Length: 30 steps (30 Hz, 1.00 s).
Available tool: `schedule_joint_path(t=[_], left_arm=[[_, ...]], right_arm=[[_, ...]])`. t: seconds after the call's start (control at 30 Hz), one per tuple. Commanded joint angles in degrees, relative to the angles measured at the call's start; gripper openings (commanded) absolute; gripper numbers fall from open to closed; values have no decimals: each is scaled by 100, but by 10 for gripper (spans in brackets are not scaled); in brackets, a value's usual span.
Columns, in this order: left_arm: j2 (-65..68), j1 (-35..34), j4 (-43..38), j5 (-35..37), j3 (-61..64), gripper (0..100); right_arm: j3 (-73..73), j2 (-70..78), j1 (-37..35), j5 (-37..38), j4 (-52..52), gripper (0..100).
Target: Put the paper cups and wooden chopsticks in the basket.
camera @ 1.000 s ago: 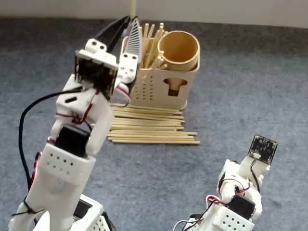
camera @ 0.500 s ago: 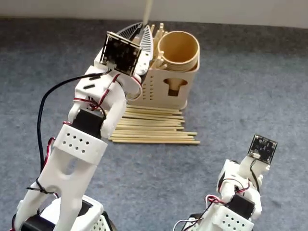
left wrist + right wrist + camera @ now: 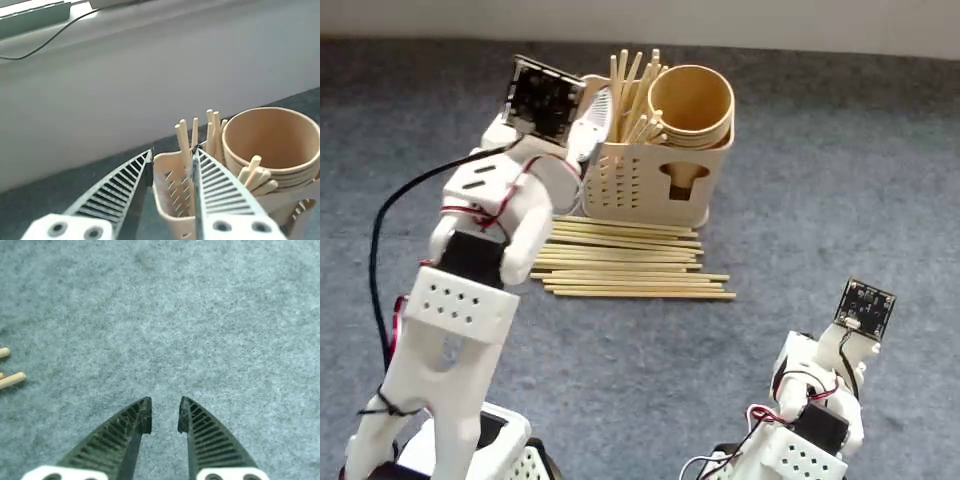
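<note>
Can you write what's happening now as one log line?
left hand open at basket rim | right hand open over carpet | cups in basket | chopstick pile on carpet

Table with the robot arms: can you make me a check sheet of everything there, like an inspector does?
Surface: grey carpet, flat and fuzzy.
Job's things: plastic basket upright; paper cups stacked inside it; standing chopsticks in it beside the cups; loose chopsticks lying in a pile in front of it.
Clutter: nothing seen.
Grippers: left gripper open at the basket's corner, holding nothing; right gripper open over bare carpet, holding nothing.
Cables: black cable loops beside the left arm; red and white wires on the right arm.
Surroundings: pale wall behind the table.
</note>
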Motion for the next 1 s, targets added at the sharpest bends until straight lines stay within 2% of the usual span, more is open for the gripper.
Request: schedule_joint_path(t=[0.0, 0.1, 0.37, 0.63, 0.97], left_arm=[[-585, -435, 1116, 53, -145, 140], [-910, -673, 1451, 35, 277, 140], [-2211, -1270, 1512, 35, 1727, 140], [-3618, -1358, 1512, 53, 3354, 143], [-5200, -1912, 1521, 62, 4848, 144]], right_arm=[[365, -66, 66, 9, -180, 105], [365, -66, 66, 9, -180, 105], [365, -66, 66, 9, -180, 106], [365, -66, 66, 9, -180, 106], [365, -66, 66, 9, -180, 106]])
